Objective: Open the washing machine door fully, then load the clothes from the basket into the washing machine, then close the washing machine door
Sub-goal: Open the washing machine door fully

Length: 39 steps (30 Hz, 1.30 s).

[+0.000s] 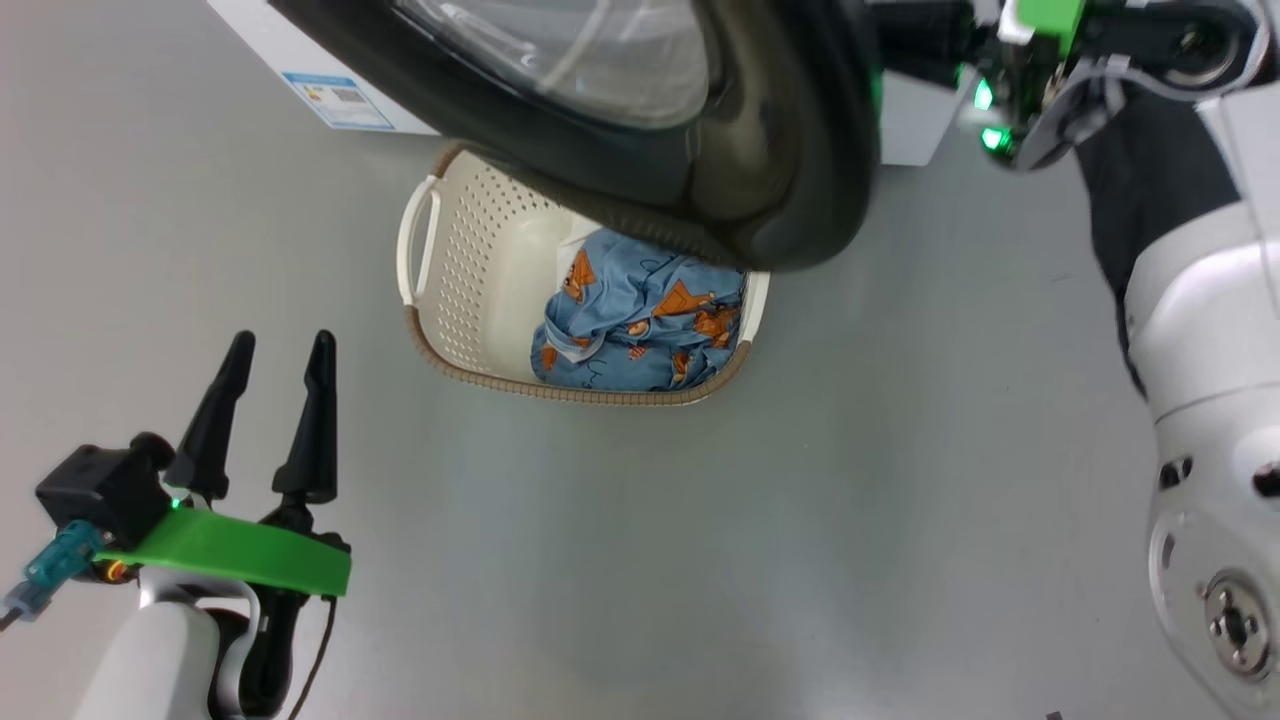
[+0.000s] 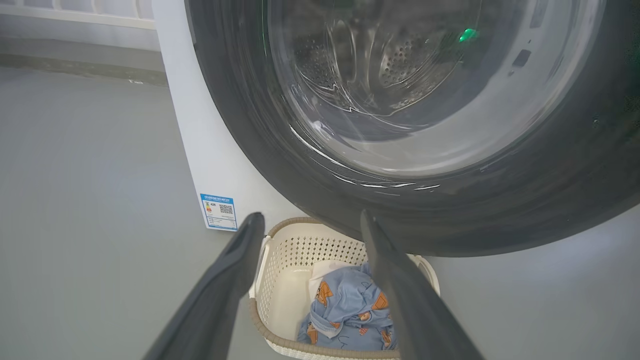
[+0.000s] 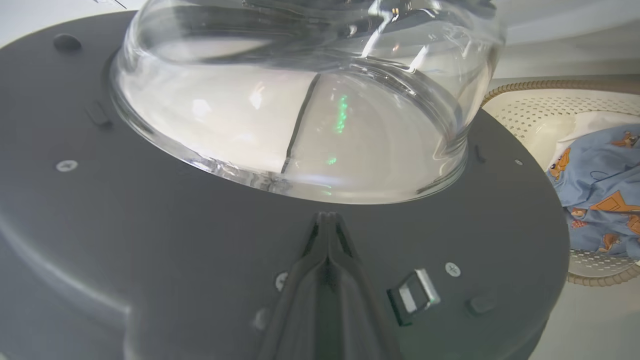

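— Where is the door right now?

— The washing machine door [image 1: 770, 190] takes up the upper middle of my head view. Its black frame covers the upper right part of the basket [image 1: 470, 260]. My right wrist camera looks at the door's inner face. The glass bowl [image 3: 300, 125] bulges toward it, and a small latch [image 3: 414, 296] sits at the lower right of that frame.

— And your tools?

— My right tool [image 3: 327, 216] is closed, fingers pressed together with nothing between them. Its tips point at the dark frame just below the glass bowl, and I cannot tell whether they touch it. My left tool [image 1: 282, 340] is at the lower left of the head view, fingers spread wide and empty, over the grey floor [image 1: 700, 560] and well apart from the basket.

— The laundry?

— The clothes [image 1: 640, 320], blue with orange bears, lie heaped in the right half of the basket. In the left wrist view some white fabric [image 2: 325, 272] shows behind them. The basket stands on the floor just in front of the washing machine [image 2: 200, 125]. The machine's white front has a blue label [image 2: 219, 211] low down, left of the basket. The perforated drum [image 2: 400, 65] shows through the glass.
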Motion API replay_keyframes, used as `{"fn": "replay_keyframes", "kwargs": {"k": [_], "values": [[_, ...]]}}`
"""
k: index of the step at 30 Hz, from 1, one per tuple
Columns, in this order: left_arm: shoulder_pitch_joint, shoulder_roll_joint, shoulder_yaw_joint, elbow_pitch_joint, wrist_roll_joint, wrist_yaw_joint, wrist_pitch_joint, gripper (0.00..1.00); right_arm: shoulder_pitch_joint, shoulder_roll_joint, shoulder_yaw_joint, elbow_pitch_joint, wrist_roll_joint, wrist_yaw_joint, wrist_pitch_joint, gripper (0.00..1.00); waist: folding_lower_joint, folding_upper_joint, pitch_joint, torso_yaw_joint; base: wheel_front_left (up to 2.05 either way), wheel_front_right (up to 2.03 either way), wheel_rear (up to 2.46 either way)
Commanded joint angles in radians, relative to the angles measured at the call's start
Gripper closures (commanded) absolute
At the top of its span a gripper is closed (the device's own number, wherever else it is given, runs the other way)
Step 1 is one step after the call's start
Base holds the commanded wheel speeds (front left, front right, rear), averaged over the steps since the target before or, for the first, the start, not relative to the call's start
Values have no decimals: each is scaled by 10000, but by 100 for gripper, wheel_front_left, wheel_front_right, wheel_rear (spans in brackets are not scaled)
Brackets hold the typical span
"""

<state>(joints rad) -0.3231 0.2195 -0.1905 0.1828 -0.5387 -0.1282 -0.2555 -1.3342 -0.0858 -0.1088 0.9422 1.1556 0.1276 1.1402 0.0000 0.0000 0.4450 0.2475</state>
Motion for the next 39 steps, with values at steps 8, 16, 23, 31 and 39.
{"fn": "replay_keyframes", "kwargs": {"k": [8,16,23,31,39], "values": [[168,277,245,-305,190,-25,-63,0,1256,356,1574,-1349,1566,31,564,100,0,0,-360,60,0,0,0],[225,280,274,-363,218,-25,-63,0,2722,356,3824,-3088,3434,31,82,100,0,0,-528,117,0,0,0],[222,200,276,-372,247,-25,-63,0,3356,356,5247,-3800,4417,31,-802,100,0,0,-628,260,0,0,0],[263,141,433,-267,285,-25,-63,0,3423,356,6774,-3950,5436,31,-1514,100,0,0,-769,428,0,0,0],[292,65,573,-167,315,-25,-63,0,3325,356,8266,-4071,6549,31,-2321,100,0,0,-893,503,0,0,0]]}}
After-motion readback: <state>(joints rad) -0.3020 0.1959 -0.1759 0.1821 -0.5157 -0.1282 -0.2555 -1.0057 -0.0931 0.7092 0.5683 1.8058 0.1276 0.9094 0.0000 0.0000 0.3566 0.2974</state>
